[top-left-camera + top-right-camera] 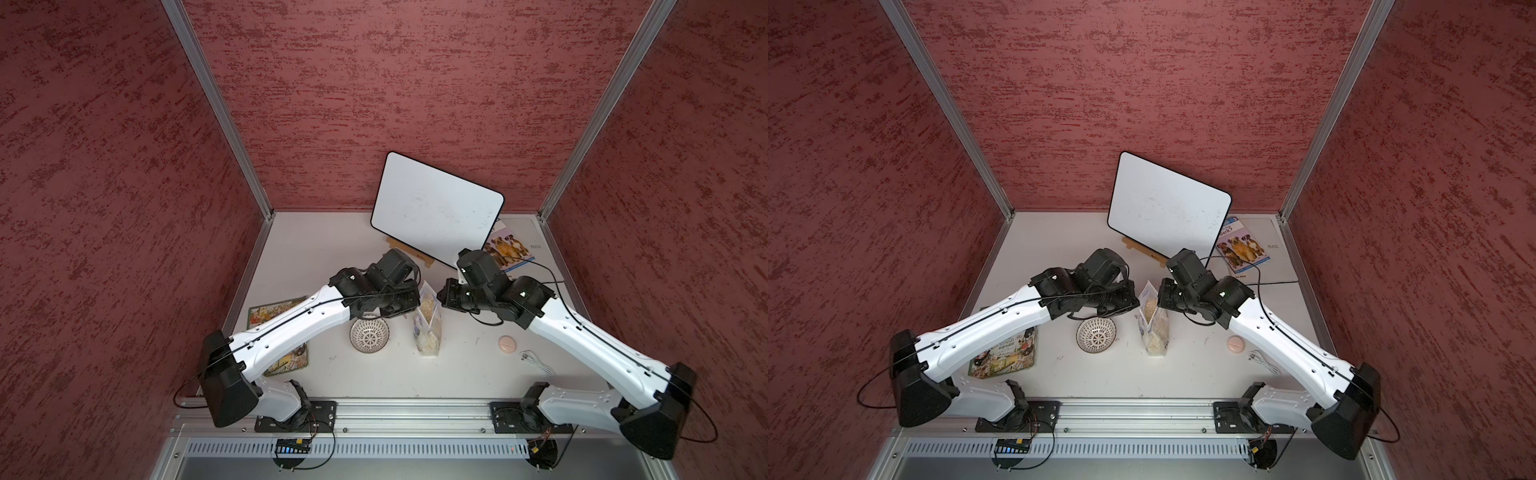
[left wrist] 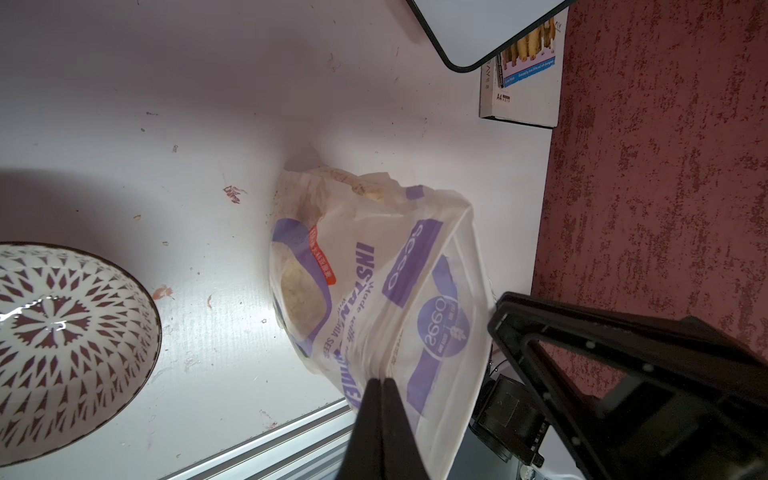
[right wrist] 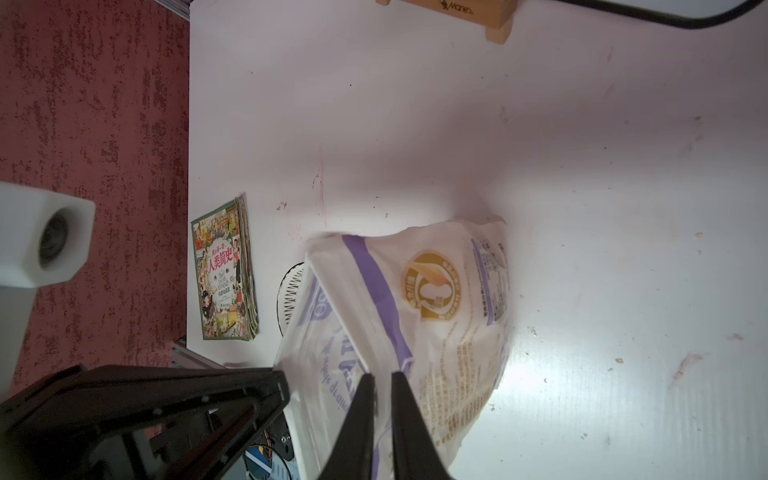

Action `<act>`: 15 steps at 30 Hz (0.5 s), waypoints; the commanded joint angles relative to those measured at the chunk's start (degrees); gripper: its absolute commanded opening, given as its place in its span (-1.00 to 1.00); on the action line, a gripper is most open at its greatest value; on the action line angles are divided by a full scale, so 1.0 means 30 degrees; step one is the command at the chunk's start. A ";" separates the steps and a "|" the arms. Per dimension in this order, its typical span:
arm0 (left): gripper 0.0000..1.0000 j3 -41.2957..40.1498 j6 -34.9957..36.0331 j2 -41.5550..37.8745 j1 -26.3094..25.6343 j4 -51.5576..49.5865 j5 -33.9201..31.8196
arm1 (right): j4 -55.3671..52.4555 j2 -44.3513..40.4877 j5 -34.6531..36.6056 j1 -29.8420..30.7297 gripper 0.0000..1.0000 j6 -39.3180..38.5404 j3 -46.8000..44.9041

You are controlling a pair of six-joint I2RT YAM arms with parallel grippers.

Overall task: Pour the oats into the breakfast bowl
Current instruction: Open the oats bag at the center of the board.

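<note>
A clear stand-up plastic pouch [image 1: 428, 326] with a white label and purple-blue lettering stands upright on the white table [image 1: 316, 249]. It is just to the right of a small round white bowl [image 1: 369, 336] with a dark lattice pattern inside, and the two are not touching. Pale beige oats [image 2: 301, 295] show through the pouch's window. The left gripper [image 2: 380, 380] reaches in above the bowl's far side, its black fingers pressed together on one lip of the pouch's open mouth. The right gripper [image 3: 382, 377] is at the opposite lip, fingers slightly parted with a narrow gap between them. Farther right of the bowl, past the pouch, lies a small flat pinkish disc [image 1: 507, 344]. Behind the bowl, a white board [image 1: 432, 208] leans on a wooden stand.
</note>
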 commanded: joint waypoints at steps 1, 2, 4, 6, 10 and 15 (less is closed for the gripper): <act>-1.00 0.0443 0.0110 0.0294 -0.0064 -0.0008 0.0324 | -0.0812 0.0058 -0.0581 0.0230 -0.45 -0.0232 0.0914; -1.00 0.0478 0.0105 0.0293 -0.0066 0.0014 0.0340 | -0.0926 0.0040 -0.0515 0.0259 -0.38 -0.0166 0.0962; -1.00 0.0529 0.0096 0.0294 -0.0071 0.0114 0.0387 | -0.1176 0.0079 -0.0452 0.0259 -0.33 -0.0180 0.1041; -1.00 0.0568 0.0081 0.0347 -0.0071 0.0148 0.0424 | -0.1284 0.0206 -0.0577 0.0291 -0.26 -0.0234 0.1104; -1.00 0.0695 0.0015 0.0449 -0.0069 0.0098 0.0471 | -0.1587 0.0675 -0.0797 0.0727 -0.25 -0.0335 0.1350; -1.00 0.1518 0.0110 0.0671 -0.0014 -0.0422 0.0472 | -0.2897 0.1277 0.0114 0.1227 -0.53 -0.0461 0.1795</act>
